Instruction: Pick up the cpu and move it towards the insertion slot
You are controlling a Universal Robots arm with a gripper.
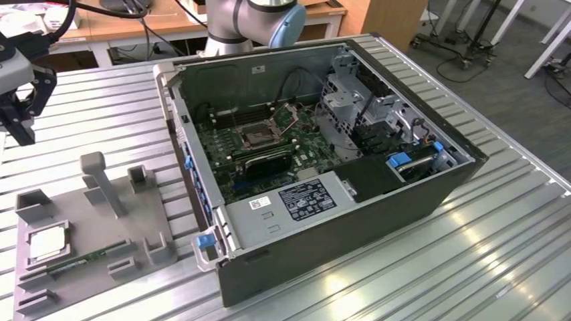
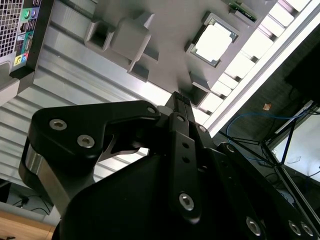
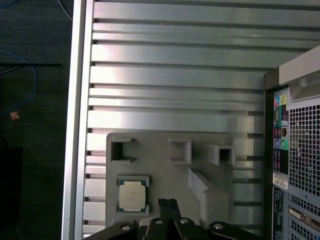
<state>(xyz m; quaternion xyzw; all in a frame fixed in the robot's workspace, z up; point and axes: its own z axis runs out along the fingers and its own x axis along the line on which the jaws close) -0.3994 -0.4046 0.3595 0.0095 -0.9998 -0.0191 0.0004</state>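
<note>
- The fingers (image 3: 163, 207) are closed together, nothing held.
- The cpu (image 3: 132, 195) is seated in the grey tray (image 3: 150, 172).
- The insertion slot (image 1: 259, 136) is seen inside the case (image 1: 357, 231).

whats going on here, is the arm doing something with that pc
A single robot arm is set up to move a cpu into an open computer case. Its gripper hangs over a grey holder tray on the table, close to the cpu, which lies flat in its recess on the tray, not picked up. The gripper is shut with nothing in it. The insertion slot is on the motherboard inside the case, to the exterior view's right of the tray.
</note>
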